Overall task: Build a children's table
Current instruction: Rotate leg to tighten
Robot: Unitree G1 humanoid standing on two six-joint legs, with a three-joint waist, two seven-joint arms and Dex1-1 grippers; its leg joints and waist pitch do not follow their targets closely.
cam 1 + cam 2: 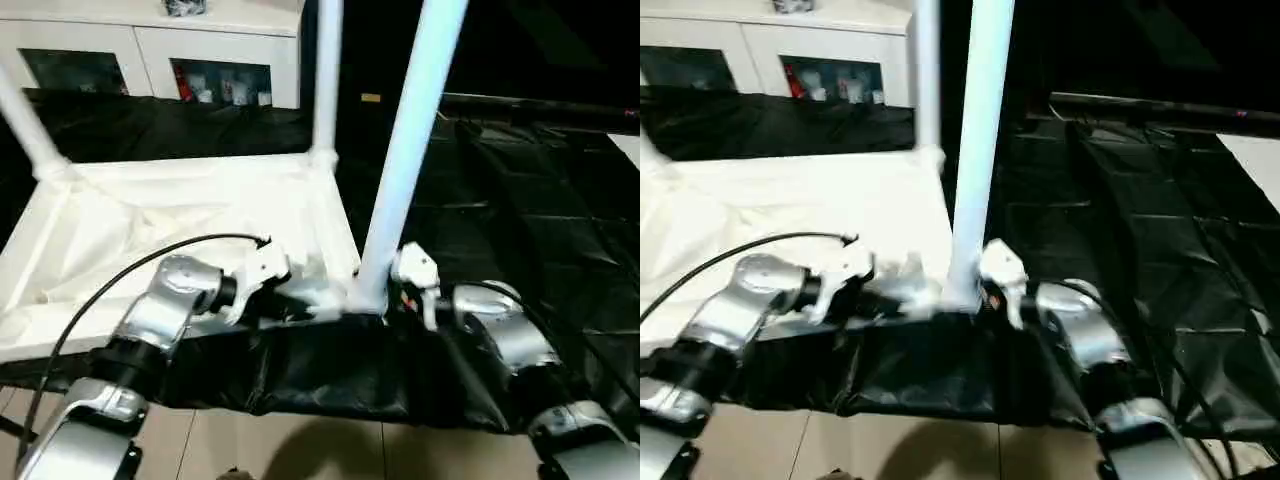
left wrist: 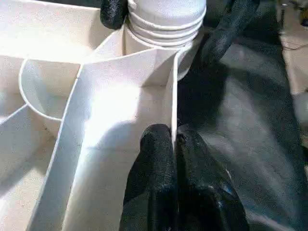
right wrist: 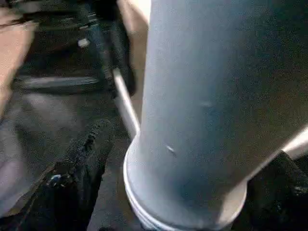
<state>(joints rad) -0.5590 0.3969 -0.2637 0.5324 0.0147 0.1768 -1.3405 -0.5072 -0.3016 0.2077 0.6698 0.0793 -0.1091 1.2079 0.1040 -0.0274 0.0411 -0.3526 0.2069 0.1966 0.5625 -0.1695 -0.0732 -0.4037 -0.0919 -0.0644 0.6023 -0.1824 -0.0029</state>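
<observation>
Fingers first: left gripper (image 2: 175, 144) has its two black fingers (image 2: 154, 163) pinched closed on a thin upright rib/side wall of the white plastic children's table (image 1: 180, 215), w/ one finger each side of the rib. Right gripper (image 3: 183, 192) has its black fingers (image 3: 72, 168) spread wide, one either side of the base of the near white tapered tubular leg (image 1: 405, 150); can't tell if they touch it.

Surface & room: large bench covered in crinkled black sheeting (image 1: 500, 200), its near edge hanging down over a pale tile floor (image 1: 300, 445). At the back, a white cabinet w/ glass doors (image 1: 150, 50) holding small coloured items, too small to tell apart.

Table vs fingers: table lies upside down on the bench, underside up, ribs & round corner sockets showing. Near leg stands upright in the near corner socket, just beside the left fingers' rib, between the two grippers. Its ridged flared end sits in the socket. Second white leg (image 1: 327, 75) stands at the far corner, third (image 1: 28, 125) at the far-left corner, tilted in view. Black cable (image 1: 130, 265) arcs over the left silver forearm (image 1: 165, 305); right silver forearm (image 1: 500, 330) lies over the black sheeting.

Containers: cabinet alone, contents unclear.
</observation>
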